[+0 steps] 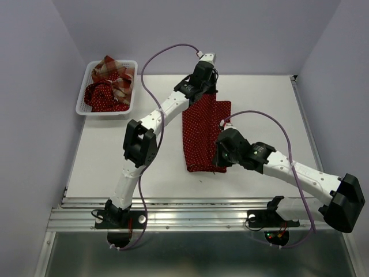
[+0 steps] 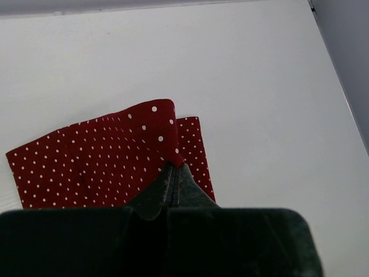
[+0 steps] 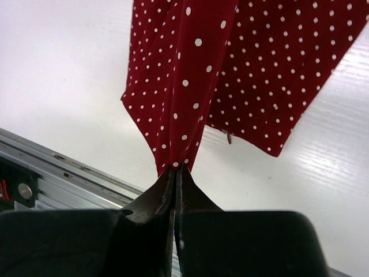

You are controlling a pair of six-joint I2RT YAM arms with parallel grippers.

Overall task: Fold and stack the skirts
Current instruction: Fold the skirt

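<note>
Folding the dark red, white-dotted cloth skirt (image 1: 199,134): left claw (image 2: 174,167) and right claw (image 3: 176,167) each clamp a raised edge. Next, probably, both lay it down on the layer beneath them and let go.

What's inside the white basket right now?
The basket holds a plaid skirt bunched against a red dotted skirt. Its floor beneath them is covered, so anything underneath can't be seen.

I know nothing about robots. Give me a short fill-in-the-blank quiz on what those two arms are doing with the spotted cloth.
1. The left gripper and the right gripper are each ___ on the dotted skirt.
2. The dotted skirt is dark ___ with white dots.
3. The white basket stands at the far ___ corner of the table.

Missing words: shut; red; left.
</note>
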